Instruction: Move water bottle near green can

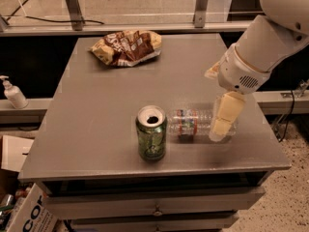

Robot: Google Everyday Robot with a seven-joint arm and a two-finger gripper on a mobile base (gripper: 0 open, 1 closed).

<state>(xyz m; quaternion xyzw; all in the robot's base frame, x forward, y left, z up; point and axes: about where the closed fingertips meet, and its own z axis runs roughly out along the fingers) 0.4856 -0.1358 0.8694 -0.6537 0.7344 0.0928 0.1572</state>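
Observation:
The water bottle (pixel 190 123) lies on its side on the grey table (pixel 96 110), clear and ribbed with a red, white and blue label band. Its left end almost touches the green can (pixel 151 133), which stands upright with its silver top opened. My gripper (pixel 221 128) hangs from the white arm over the bottle's right end. It is open, and its cream near finger (pixel 223 117) crosses in front of the bottle. The bottle's right end is partly hidden behind that finger.
A brown and yellow chip bag (pixel 126 46) lies at the back of the table. A white pump dispenser bottle (pixel 13 94) stands on a ledge to the left. Cardboard boxes (pixel 21 211) sit on the floor at lower left. The table's front edge is close to the can.

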